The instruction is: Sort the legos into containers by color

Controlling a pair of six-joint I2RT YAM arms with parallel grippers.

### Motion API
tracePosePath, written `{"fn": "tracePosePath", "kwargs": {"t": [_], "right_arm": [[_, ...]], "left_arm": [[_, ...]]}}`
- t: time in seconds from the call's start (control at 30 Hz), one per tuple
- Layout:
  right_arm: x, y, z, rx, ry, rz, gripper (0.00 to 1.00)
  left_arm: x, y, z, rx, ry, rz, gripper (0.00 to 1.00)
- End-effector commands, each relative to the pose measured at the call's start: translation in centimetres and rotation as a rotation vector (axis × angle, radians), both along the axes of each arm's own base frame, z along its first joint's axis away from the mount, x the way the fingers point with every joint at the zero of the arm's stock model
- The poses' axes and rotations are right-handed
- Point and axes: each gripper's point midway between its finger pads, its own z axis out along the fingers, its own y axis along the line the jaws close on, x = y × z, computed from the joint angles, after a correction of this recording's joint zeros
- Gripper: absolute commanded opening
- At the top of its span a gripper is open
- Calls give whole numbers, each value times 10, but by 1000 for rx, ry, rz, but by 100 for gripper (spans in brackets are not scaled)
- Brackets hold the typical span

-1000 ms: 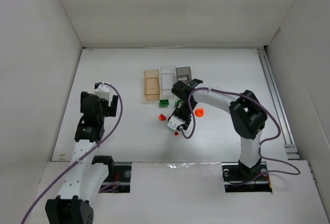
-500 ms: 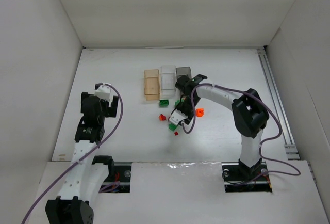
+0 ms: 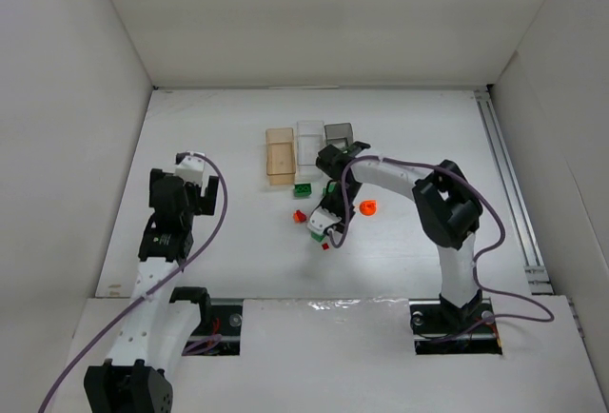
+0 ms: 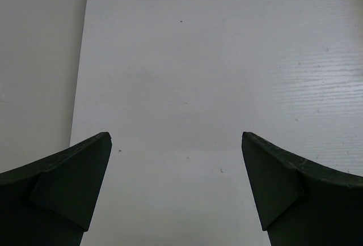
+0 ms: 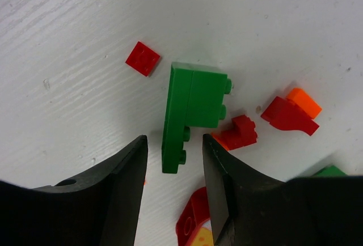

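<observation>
We are working on the green brick [image 5: 190, 104], which lies in the middle of the right wrist view and, seen from overhead, just below the centre of the frame, well below the row of containers. The right gripper [image 5: 174, 144] has its dark fingers [image 5: 122, 189] narrowed to either side of the brick's lower end. A thin strip of table shows on each side, so we cannot tell whether the pads are pressing on it yet. The left gripper [image 4: 176, 138] hangs over bare table at the left with its fingers spread wide and nothing between them. Around the green brick lie a small red plate [image 5: 142, 58] to its upper left and a huddle of red pieces [image 5: 243, 131] just to its right. The round orange piece [image 3: 367, 207] sits further right in the overhead view. The tan-orange bin [image 3: 280, 158], the clear bin [image 3: 309, 139] and the smoky grey bin [image 3: 339, 132] stand side by side above the centre. We judge the brick to be very light, stiff and smooth-sided, so it could twist or squirt out of a pinch at one end. It looks like two parts stacked, which might separate. We would grip across its long flat sides nearer the middle, clear of the studs and of the red neighbours.
</observation>
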Motion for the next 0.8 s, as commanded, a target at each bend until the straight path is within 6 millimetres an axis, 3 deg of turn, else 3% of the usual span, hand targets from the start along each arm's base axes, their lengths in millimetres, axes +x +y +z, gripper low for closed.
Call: {"fn": "tracePosePath", "kwargs": {"t": [0.0,0.07,0.2,0.23,0.27,0.37,0.43,0.53,0.57,0.6,0.63,0.67,0.7,0.73,0.77], "right_arm": [[6,20,6,34,-27,17,49],[9,20,4,27,-33,18,47],[14,24,3,15,-53,1,22],[14,24,-2,5,-44,-20,9],[16,22,-2,-5,-53,-20,3],[15,16,-10,-35,-54,-19,0],[21,16,-1,-19,-73,-38,0],[46,25,42,87,-181,-132,0],[55,27,80,160,-248,-184,0],[70,39,105,252,-329,-217,0],[77,40,124,296,-382,-248,0],[87,49,169,400,-503,-297,0],[82,45,177,412,-501,-319,0],[92,56,205,491,-626,-341,0],[87,56,204,510,-657,-355,0]], "left_arm": [[3,2,2,8,-22,6,100],[3,2,2,8,-22,6,100],[5,3,2,16,-20,2,100],[5,3,2,16,-20,2,100],[5,3,2,24,-19,-2,100],[7,3,1,24,-18,-2,100],[8,0,5,26,-19,-26,100],[9,-17,25,25,-15,-146,96],[8,-25,32,22,-12,-197,89],[3,-48,41,-8,30,-343,89],[-1,-57,49,-13,35,-417,87],[-6,-75,60,-37,56,-541,87],[-3,-75,75,-28,24,-542,87],[-9,-90,68,-90,86,-617,87],[-8,-95,70,-120,103,-640,87]]}}
